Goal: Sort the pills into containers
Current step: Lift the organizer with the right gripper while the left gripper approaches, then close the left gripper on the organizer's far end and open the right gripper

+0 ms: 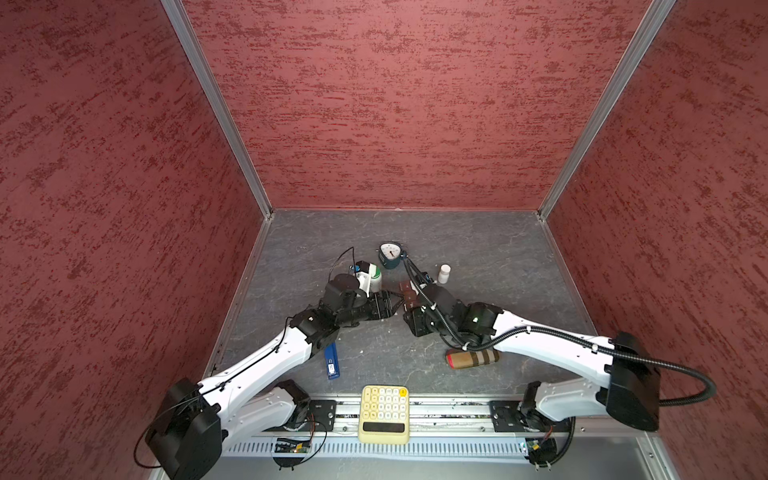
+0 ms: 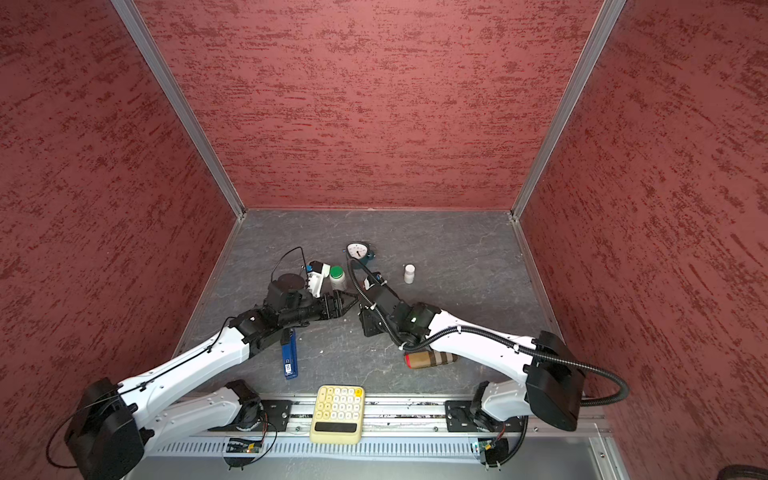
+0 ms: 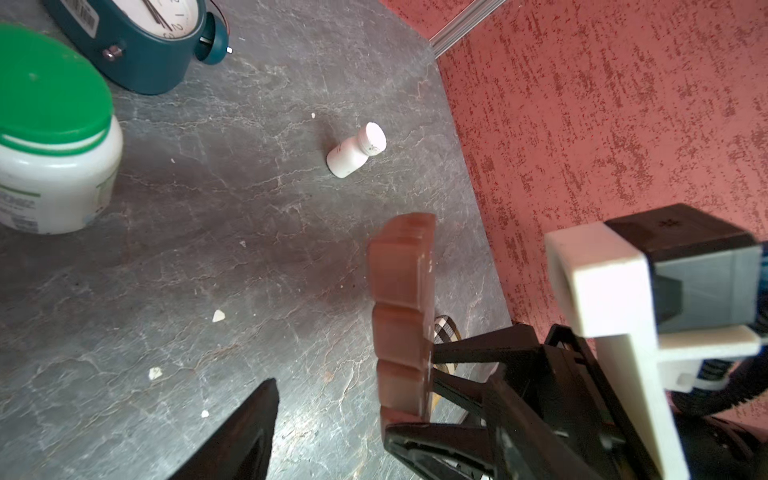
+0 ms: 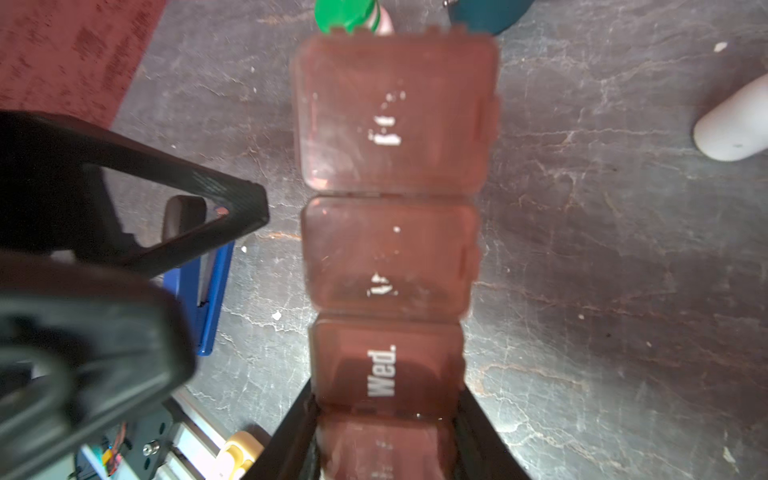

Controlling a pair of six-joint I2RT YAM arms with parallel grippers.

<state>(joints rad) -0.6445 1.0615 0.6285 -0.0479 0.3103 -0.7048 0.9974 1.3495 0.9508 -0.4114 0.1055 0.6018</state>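
Observation:
The containers (image 4: 390, 249), a brown strip of lidded compartments with worn white day marks, are held off the floor by one end. My right gripper (image 4: 386, 399) is shut on the strip's edges. In a top view the containers (image 1: 405, 287) stick out toward the back wall. My left gripper (image 1: 397, 303) is open beside the strip. In the left wrist view the containers (image 3: 401, 311) show edge-on, with their near end close to one finger of my left gripper (image 3: 332, 411). All lids look shut. No pills are in view. I cannot tell what the small white bits (image 3: 218, 316) on the floor are.
A green-capped white bottle (image 1: 375, 279) stands behind my left wrist. A small white bottle (image 1: 444, 273) stands to the right of the strip and a teal clock (image 1: 390, 254) farther back. Nearer the front lie a blue stick (image 1: 331, 360), a plaid case (image 1: 473, 358) and a yellow calculator (image 1: 384, 413).

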